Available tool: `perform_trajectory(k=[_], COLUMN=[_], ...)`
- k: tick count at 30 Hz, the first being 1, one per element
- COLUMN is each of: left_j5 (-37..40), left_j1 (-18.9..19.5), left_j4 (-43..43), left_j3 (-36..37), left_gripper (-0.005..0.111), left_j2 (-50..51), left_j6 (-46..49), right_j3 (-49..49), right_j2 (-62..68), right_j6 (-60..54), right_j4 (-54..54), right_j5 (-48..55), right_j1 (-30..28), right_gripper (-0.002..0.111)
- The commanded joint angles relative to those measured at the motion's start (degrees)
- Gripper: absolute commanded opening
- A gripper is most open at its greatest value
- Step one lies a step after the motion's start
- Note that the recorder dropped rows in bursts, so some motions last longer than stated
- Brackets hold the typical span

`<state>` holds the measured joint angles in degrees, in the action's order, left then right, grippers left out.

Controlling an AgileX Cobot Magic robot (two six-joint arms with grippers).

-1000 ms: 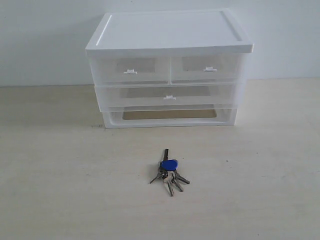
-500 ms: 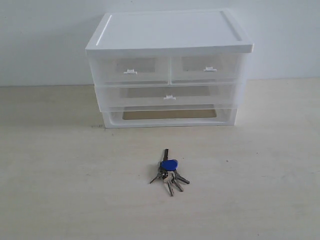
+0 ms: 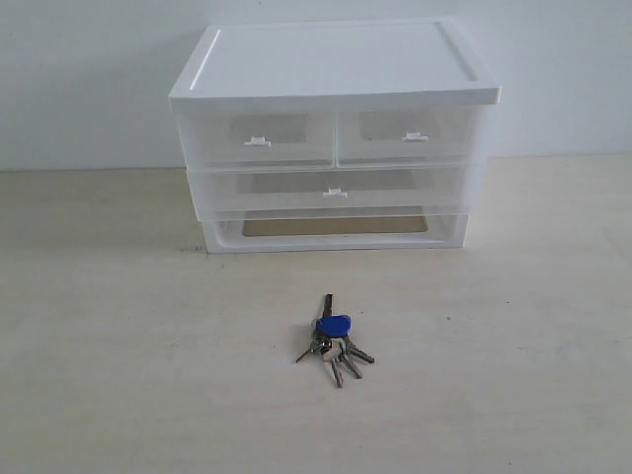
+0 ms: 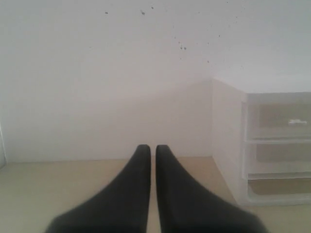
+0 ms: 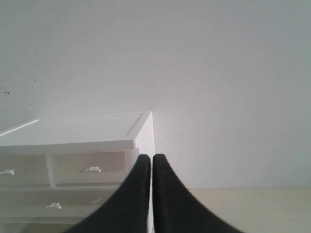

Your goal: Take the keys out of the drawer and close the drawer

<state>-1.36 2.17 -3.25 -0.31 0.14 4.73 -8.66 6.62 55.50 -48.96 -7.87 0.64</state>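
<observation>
Where the keys [image 3: 333,339] lie: on the table [image 3: 118,375], in front of the storage unit [image 3: 334,59], apart from it.
Drawer [image 3: 395,188]: pushed in, middle tier of the unit.
Left claw [image 4: 152,148]: clenched, empty.
Right claw [image 5: 149,158]: clenched, empty.

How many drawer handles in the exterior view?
3. The top-left handle and the top-right handle are on the two half-width drawers. The centre handle is on the wide drawer below them. The bottom slot shows none.

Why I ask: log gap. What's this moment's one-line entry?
keys: on table | drawer: closed | left claw: shut, empty | right claw: shut, empty
</observation>
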Motion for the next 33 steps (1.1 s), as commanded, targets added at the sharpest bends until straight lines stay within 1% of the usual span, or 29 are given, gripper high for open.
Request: perform_trajectory(k=[1,4,7,8,33], left_j5=[5.4,12.7,17.6,18.2,17.9], left_j1=[0.2,0.2,0.2,0.2,-0.1], left_j4=[3.3,3.9,4.2,4.3,4.2], left_j3=[0.3,0.3,0.3,0.3,0.3], left_gripper=[0.004,0.004,0.004,0.004,0.004], left_j2=[-0.1,-0.1,-0.1,-0.1,-0.1], left_j6=[0.4,0.4,0.4,0.4,0.4], right_j3=[0.1,0.1,0.1,0.1,0.1], right_j2=[-0.1,-0.1,-0.1,-0.1,-0.1], right_j6=[-0.2,-0.2,-0.2,-0.2,-0.2], right_j4=[-0.2,-0.2,-0.2,-0.2,-0.2], right_j5=[0.0,0.0,0.0,0.0,0.0], right_j1=[-0.1,-0.1,-0.1,-0.1,-0.1], right_gripper=[0.000,0.000,0.000,0.000,0.000])
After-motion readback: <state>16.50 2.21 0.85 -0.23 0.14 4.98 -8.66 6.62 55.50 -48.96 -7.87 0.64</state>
